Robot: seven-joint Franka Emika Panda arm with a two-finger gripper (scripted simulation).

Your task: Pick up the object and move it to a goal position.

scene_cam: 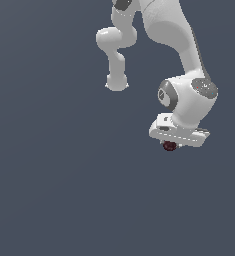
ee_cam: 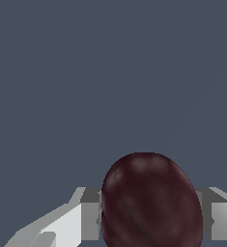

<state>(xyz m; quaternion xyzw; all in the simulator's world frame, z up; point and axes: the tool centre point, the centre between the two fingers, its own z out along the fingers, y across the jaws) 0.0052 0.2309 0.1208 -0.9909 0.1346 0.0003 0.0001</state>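
**Dark red lump sits between the fingers, under the white hand**

No box, tray, bowl or other container appears in either view; the only surface is a flat slate-blue ground (scene_cam: 54,190) that fills both pictures with no edge or marking.

In the exterior view the white arm (scene_cam: 174,40) comes down from the top edge and ends in a broad white hand toward the exterior view's right. The gripper (scene_cam: 170,146) points downward, and the object (scene_cam: 169,146) shows as a tiny dark red speck just under the hand's lower edge. Much of it shows below the hand, but the fingers themselves cannot be made out from this side.

The wrist view gives the closer look. The object (ee_cam: 151,200) fills the lower middle of that picture as a smooth, dark maroon, egg-like shape with faint highlights near its crown. Its lower part is cut off by the picture's border. A grey and white finger (ee_cam: 88,219) stands hard against one flank, and the other finger (ee_cam: 216,217) against the opposite flank, with no gap visible on either side. The gripper (ee_cam: 151,222) therefore reads as pinching the object between its two fingers.

Whether the object rests on the ground or hangs above it cannot be told: no shadow or contact line shows in either view. The arm's upper links run out of the exterior view at the top, but its base is seen.
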